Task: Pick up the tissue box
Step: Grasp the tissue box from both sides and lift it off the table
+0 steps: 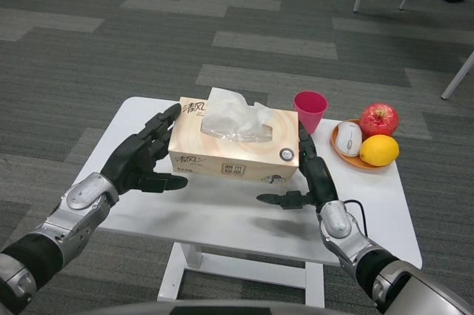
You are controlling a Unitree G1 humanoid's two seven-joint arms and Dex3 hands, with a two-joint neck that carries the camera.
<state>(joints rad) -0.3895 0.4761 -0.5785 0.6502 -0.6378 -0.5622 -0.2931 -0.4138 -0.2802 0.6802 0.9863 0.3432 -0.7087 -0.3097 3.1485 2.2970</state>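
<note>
Nearest the camera, 2 silver forearms rise from the bottom corners of the frame toward the middle. At centre left, the left hand [141, 158] lies with its fingers stretched flat along the left end of the tissue box [234, 141] and its thumb pointing right below the box's front edge. At centre right, the right hand [309, 174] stands upright against the box's right end, fingers pointing up along that side and thumb stretched left over the bench [222, 215]. Both hands are spread wide and press the box between them; neither wraps around it.

In the middle of the frame, the tissue box is beige with printed lettering on its top and front, and a white tissue puffs out of its top slot. Whether its base rests on the white bench or is just clear of it cannot be told.

Right of the box's far corner stands a pink cup [309, 110]. Further right, a wooden plate [346, 158] holds a red apple [379, 118], a yellow lemon [378, 150] and a white computer mouse [348, 137]. Grey patterned carpet fills the upper part of the frame, with table legs and dark bags at the upper right.
</note>
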